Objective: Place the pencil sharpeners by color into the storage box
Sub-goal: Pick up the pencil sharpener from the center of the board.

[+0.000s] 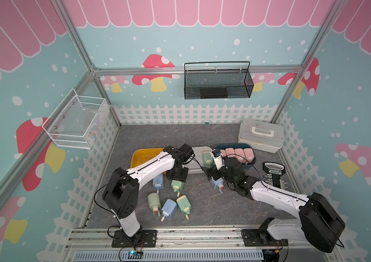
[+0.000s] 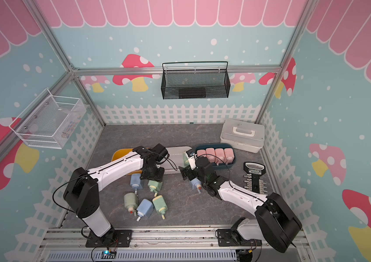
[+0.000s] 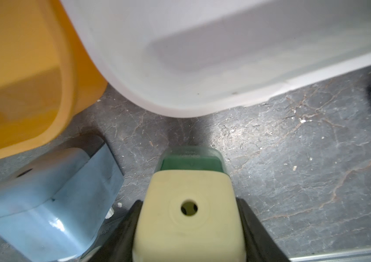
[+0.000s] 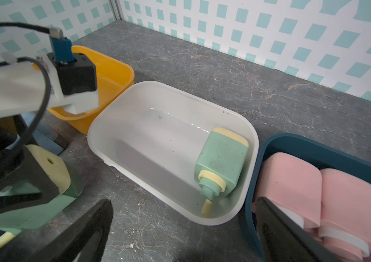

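My left gripper (image 1: pixel 177 177) (image 3: pixel 189 213) is shut on a green pencil sharpener (image 1: pixel 177 184) (image 3: pixel 189 226) with a cream end, low over the table in front of the white storage box (image 1: pixel 197 169) (image 4: pixel 248 127). One green sharpener (image 1: pixel 207 157) (image 4: pixel 223 165) lies inside that white box. Several pink sharpeners (image 1: pixel 236 153) (image 4: pixel 293 181) fill the dark blue box (image 1: pixel 251 165). The yellow box (image 1: pixel 143 156) (image 3: pixel 21 68) looks empty. My right gripper (image 1: pixel 211 173) (image 4: pixel 183 229) hangs open at the front edge of the white box. A blue sharpener (image 1: pixel 217 182) sits just under its wrist.
Loose near the left arm are two blue sharpeners (image 1: pixel 158 181) (image 1: pixel 169 207) and two green ones (image 1: pixel 154 200) (image 1: pixel 184 204). A white lidded case (image 1: pixel 261 135) stands at the back right, and a black tool rack (image 1: pixel 272 174) lies beside the right arm.
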Controlling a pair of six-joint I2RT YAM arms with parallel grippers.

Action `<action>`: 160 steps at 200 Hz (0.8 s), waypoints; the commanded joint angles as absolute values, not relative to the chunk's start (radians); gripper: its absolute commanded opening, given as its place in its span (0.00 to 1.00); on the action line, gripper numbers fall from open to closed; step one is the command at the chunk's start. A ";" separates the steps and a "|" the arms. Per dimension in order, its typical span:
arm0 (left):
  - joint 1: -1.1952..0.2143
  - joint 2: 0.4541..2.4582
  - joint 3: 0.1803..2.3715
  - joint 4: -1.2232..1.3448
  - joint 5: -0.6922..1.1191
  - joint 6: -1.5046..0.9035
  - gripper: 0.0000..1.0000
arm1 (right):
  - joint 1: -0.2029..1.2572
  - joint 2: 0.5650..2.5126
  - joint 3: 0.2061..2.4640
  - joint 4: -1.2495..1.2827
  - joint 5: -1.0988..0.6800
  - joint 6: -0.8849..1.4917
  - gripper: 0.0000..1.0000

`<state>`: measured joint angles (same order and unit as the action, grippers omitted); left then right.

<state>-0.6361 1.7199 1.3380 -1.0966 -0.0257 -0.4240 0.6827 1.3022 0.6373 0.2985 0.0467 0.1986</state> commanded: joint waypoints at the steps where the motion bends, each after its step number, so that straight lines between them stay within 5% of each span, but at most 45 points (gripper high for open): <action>1: -0.619 1.666 1.365 -1.104 -0.039 -0.495 0.00 | 0.686 1.297 0.646 0.328 -0.009 0.157 0.98; 61: -0.595 1.538 1.391 -0.989 0.124 -0.668 0.00 | 0.690 1.284 0.664 0.341 -0.127 0.071 0.98; 160: -0.542 1.461 1.372 -0.968 -0.028 -1.261 0.00 | 0.701 1.337 0.630 0.549 -0.319 -0.242 0.99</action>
<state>-0.5575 1.5223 1.3823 -1.0012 0.0475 -1.0080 0.6899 1.3067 0.6445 0.4053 -0.1932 -0.0750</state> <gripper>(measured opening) 0.538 0.982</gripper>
